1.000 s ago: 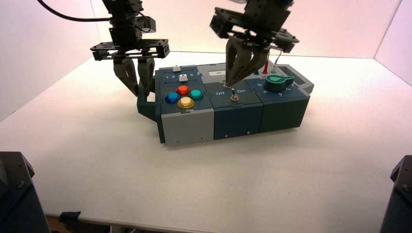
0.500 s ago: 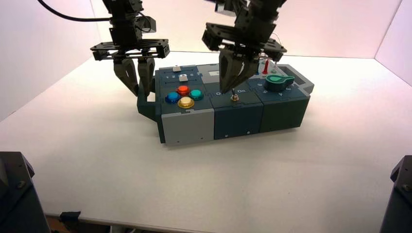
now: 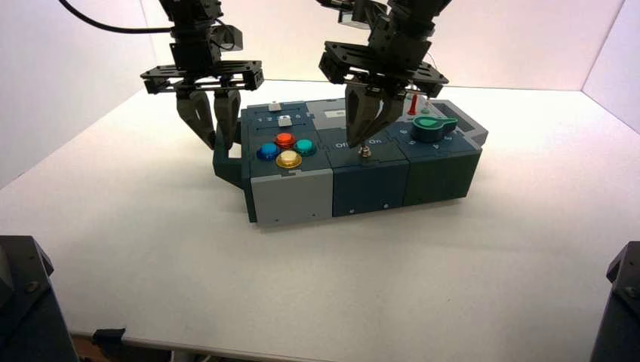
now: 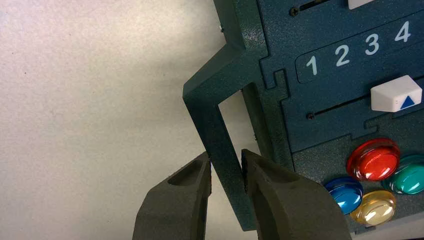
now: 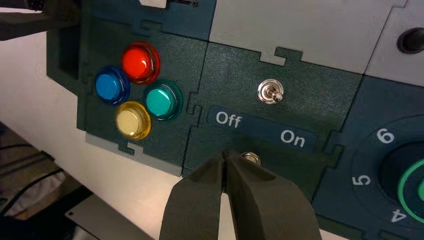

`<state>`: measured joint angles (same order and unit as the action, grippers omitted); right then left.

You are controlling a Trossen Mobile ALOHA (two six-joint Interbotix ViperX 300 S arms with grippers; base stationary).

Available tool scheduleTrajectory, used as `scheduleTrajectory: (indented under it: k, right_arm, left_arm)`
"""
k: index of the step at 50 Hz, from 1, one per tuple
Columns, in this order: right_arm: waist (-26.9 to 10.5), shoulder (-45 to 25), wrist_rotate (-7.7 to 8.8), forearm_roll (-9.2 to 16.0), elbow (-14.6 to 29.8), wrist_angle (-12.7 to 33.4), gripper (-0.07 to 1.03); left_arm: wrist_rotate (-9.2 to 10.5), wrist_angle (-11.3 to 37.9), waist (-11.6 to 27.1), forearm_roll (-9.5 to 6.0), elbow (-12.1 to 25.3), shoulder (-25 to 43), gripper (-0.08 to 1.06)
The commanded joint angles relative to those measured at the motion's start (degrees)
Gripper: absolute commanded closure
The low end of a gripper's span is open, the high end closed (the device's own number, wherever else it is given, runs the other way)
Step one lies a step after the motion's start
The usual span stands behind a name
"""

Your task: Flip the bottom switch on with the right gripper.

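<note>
High view: my right gripper, jaws together, sits at the bottom toggle switch's ten o'clock, seemingly lined up; next, push toward three, On. My left gripper clasps the box's nine-o'clock handle.

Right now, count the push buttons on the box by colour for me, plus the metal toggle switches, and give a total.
Red push button: 1
Blue push button: 1
Green push button: 1
Yellow push button: 1
Metal toggle switches, upper and bottom: 2
Total: 6
</note>
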<state>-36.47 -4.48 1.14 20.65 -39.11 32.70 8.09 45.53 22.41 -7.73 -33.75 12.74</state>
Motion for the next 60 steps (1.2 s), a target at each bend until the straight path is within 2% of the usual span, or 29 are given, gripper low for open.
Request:
scheduleTrajectory:
  k: [1,49,60]
  right_arm:
    - [1.4,0.7,-0.18,-1.1,0.9,-0.3,0.99]
    - [5.1,-0.4,-0.18,-5.6,1.8,0.4,0.99]
    - [4.7,0.5,0.70,-5.7,3.0,2.3,0.99]
  left_arm:
    - [-1.85,-0.4,0.4,0.18,1.2,-0.4,1.00]
    - [-1.85,-0.6,-1.0,0.18,0.7,0.2,1.00]
    - [-1.58,-0.7,-1.0,0.09,0.7,0.1,1.00]
